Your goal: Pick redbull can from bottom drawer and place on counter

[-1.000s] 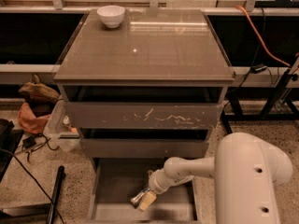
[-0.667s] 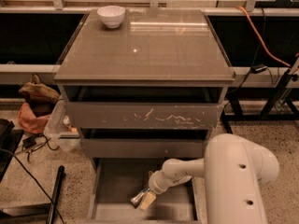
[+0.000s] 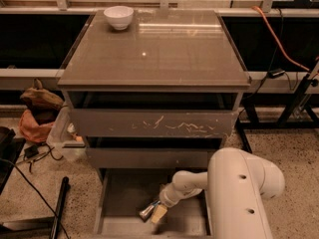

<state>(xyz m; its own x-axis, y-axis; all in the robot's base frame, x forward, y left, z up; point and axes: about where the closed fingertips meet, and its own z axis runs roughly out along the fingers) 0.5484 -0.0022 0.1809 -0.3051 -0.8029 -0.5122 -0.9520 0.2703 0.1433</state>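
The bottom drawer is pulled open at the foot of the cabinet. My gripper reaches down into it from the right, low over the drawer floor. A small shiny silver end that looks like the redbull can lies at the gripper's tip, touching it; the rest of the can is hidden by the gripper. The counter is the glossy grey-brown top of the cabinet, above.
A white bowl stands at the counter's back left corner. The top drawer, with a white-scratched front, and the middle drawer stick out slightly above the gripper. My bulky white arm fills the lower right. Bags and cables lie on the floor at left.
The big white arm link has swung a little to the left. The gripper has moved lower in the bottom drawer.
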